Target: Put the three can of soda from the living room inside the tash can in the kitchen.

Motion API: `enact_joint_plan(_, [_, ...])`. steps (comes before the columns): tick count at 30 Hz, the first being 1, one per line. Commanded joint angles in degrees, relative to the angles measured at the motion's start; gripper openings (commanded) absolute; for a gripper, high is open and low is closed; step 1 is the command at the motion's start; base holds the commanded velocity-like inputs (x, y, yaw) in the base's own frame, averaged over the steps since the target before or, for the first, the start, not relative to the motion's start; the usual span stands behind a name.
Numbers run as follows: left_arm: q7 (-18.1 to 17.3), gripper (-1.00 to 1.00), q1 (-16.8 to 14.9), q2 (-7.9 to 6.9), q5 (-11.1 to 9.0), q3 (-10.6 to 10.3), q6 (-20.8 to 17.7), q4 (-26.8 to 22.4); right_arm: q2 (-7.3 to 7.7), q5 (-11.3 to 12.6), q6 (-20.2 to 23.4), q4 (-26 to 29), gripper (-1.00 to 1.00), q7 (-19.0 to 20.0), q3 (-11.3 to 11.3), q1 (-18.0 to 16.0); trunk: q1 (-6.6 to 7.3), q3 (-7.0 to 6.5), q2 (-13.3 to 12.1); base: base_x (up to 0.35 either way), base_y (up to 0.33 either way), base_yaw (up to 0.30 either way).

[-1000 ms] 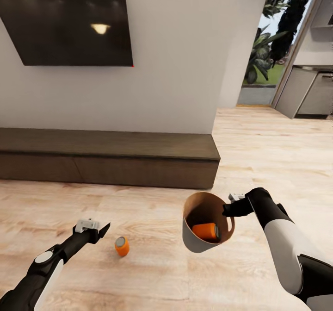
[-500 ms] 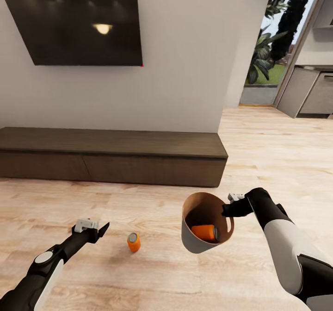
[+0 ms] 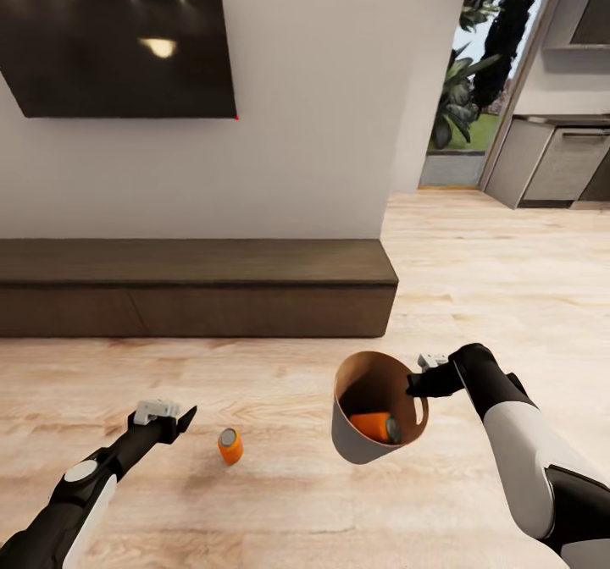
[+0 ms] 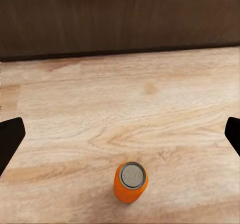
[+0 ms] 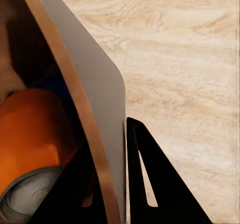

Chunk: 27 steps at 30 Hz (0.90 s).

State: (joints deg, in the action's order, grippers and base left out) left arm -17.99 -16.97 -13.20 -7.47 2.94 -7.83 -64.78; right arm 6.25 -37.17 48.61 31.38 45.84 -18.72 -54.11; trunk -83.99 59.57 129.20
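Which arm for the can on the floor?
Left, probably. The left gripper hangs open and empty beside the upright can, which sits between its fingers in the left wrist view. The right gripper is shut on the bin rim, holding it tilted with another can inside.

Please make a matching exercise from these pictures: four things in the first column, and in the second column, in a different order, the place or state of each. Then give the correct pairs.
Things:
1. soda can on the floor
2. soda can in the bin
3. trash can
4. left gripper

Places or states:
A. lying on its side
B. held by its rim in the right gripper, above the floor
C. standing upright on the wood floor
D. jaws open, holding nothing

Pairs: 1-C, 2-A, 3-B, 4-D
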Motion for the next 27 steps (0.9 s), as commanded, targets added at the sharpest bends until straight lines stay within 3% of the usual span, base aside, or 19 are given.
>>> enact_joint_plan(1, [0.4, 1.00, 0.0, 0.00, 0.0, 0.0, 0.0, 0.0, 0.00, 0.8, 0.4, 0.0, -1.00, 0.3, -0.1, 0.0, 0.01, 0.04, 0.0, 0.000, -0.200, -0.203])
enact_joint_plan(14, [1.7, 1.00, 0.0, -0.05, 0.0, 0.0, 0.2, 0.0, -0.43, 0.6, 0.4, -0.1, -1.00, 0.3, 0.0, 0.0, 0.01, 0.63, 0.0, 0.082, -0.189, -0.200])
enact_joint_plan(21, [1.3, 1.00, 0.0, -0.06, 0.0, 0.0, 0.2, 0.7, -1.54, 0.6, 0.3, 0.0, -1.00, -2.8, 0.1, 0.3, 0.01, 0.74, 0.0, 0.168, 0.098, -0.042])
enact_joint_plan(27, [1.3, 1.00, -0.1, -0.07, -0.2, 0.2, -0.2, 4.3, -2.18, 0.6, 0.3, 0.1, -1.00, -4.0, 0.1, 0.5, 0.01, 0.75, 0.0, 0.068, 0.262, -0.004])
